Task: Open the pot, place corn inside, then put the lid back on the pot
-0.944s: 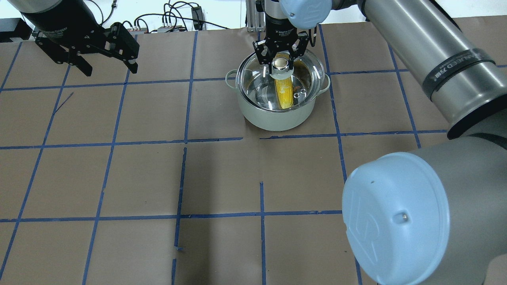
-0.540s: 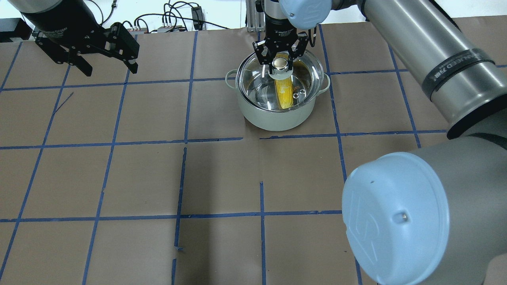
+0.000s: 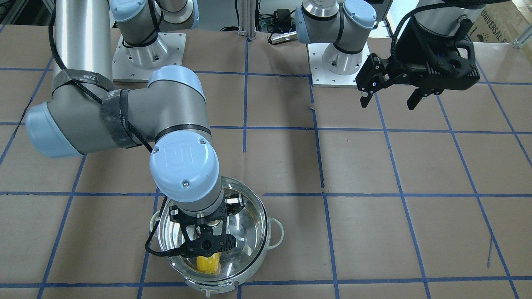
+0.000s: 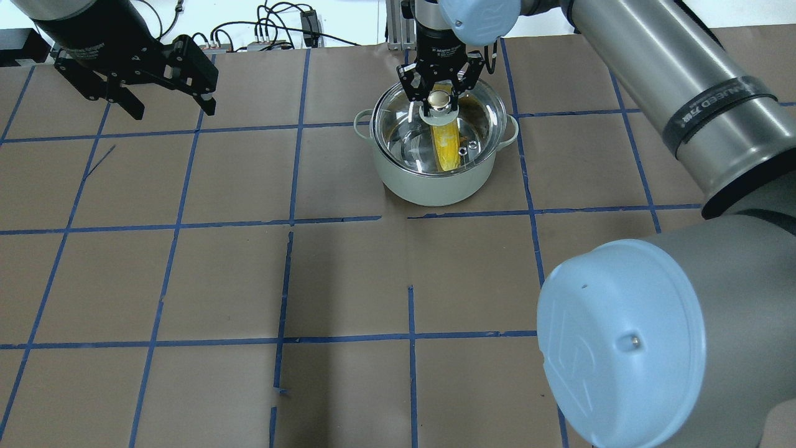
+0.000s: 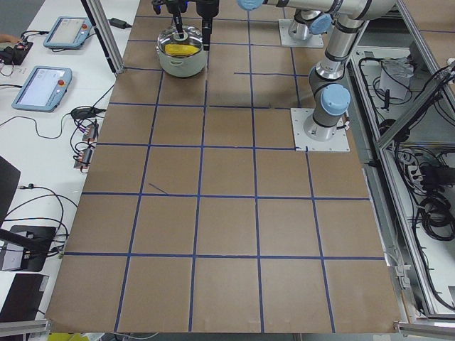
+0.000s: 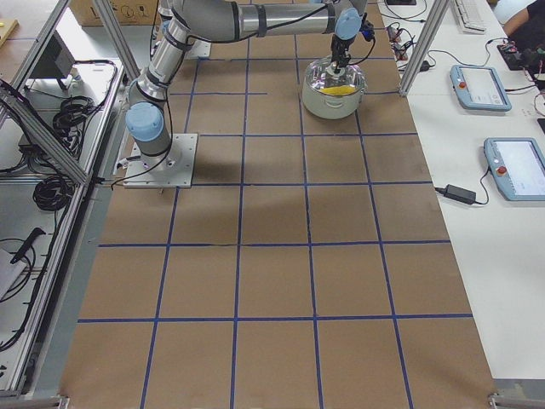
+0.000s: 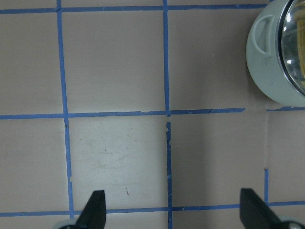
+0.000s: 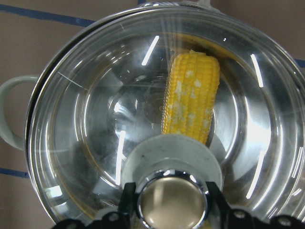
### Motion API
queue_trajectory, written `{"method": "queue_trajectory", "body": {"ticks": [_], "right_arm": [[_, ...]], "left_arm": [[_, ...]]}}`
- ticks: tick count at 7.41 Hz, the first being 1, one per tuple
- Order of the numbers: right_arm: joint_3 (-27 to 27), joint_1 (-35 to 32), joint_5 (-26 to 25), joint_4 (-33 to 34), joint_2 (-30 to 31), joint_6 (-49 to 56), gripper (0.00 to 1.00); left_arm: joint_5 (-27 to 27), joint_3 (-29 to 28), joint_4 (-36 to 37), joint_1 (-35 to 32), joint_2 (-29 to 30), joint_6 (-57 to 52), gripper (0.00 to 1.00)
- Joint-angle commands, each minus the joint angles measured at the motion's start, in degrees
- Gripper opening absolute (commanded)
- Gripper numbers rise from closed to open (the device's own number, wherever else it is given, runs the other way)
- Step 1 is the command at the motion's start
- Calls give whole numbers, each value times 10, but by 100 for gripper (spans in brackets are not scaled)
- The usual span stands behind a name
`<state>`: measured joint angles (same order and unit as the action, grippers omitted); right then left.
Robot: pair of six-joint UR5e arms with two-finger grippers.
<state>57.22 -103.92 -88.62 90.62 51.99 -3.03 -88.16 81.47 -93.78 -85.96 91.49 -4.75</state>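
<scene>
Over the pot point(image 4: 429, 186) on the counter point(image 4: 348, 280), the right end effector point(image 4: 439, 102) pinched the lid point(image 4: 404, 134) by its knob point(image 8: 171, 202), dead centre below. Corn point(image 4: 448, 149) lay inside, lengthwise away from the robot. Left end effector point(image 4: 174, 112) hung spread, well apart.

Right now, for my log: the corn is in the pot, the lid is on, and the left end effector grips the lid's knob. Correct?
No: the right end effector grips the lid by its knob; the overhead exterior view shows it. The left end effector hangs open, away from the pot. The corn is in the pot, the lid on.
</scene>
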Motion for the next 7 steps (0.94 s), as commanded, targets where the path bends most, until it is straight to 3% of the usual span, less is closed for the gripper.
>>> {"method": "queue_trajectory", "body": {"ticks": [1,7], "right_arm": [[-2,0,11,0,0,0,52],[-21,0,7,-11,-9,0,52]], "left_arm": [[0,0,0,0,0,0,100],[0,0,1,0,0,0,100]]}}
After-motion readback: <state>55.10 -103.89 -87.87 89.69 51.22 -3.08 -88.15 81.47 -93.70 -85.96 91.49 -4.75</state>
